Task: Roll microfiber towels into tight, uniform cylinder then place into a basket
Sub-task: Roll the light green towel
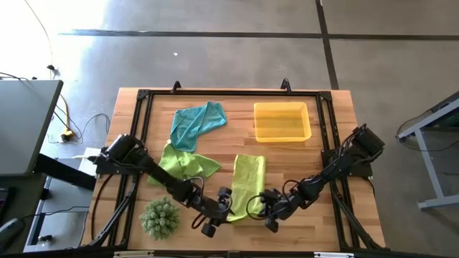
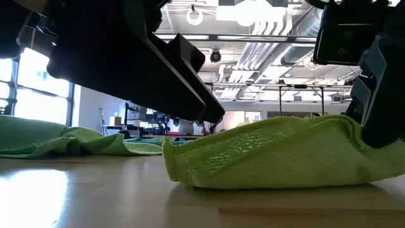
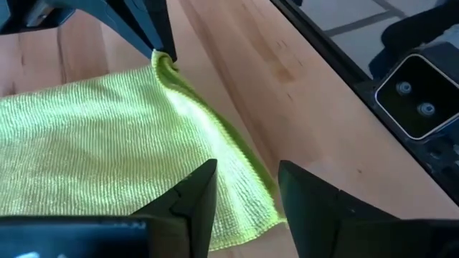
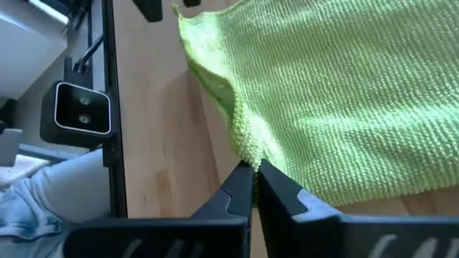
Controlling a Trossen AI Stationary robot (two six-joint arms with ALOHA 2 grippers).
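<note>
A lime-green towel (image 1: 248, 180) lies spread on the table's near middle, its long side running from far to near. My right gripper (image 4: 254, 168) is shut on its near right corner. My left gripper (image 3: 247, 193) stands open over the near left corner (image 3: 262, 215), one finger over the cloth and one over bare wood. A second lime-green towel (image 1: 183, 163) lies crumpled to the left. A teal towel (image 1: 197, 123) lies bunched at the far left. The yellow basket (image 1: 282, 132) stands at the far right with nothing in it. My right gripper pinches the towel's near right corner (image 4: 246, 147) between its two fingers, slanting down from the table's near right. The corner is raised a little and the cloth slopes up to it (image 2: 345, 126); the rest lies on the table. Whether my left gripper touches the cloth, I cannot tell.
A spiky green ball-shaped plant (image 1: 159, 217) sits at the near left, close by my left arm, on its near side. A black frame (image 1: 330, 143) runs round the tabletop. Bare wood shows between the towel and the basket.
</note>
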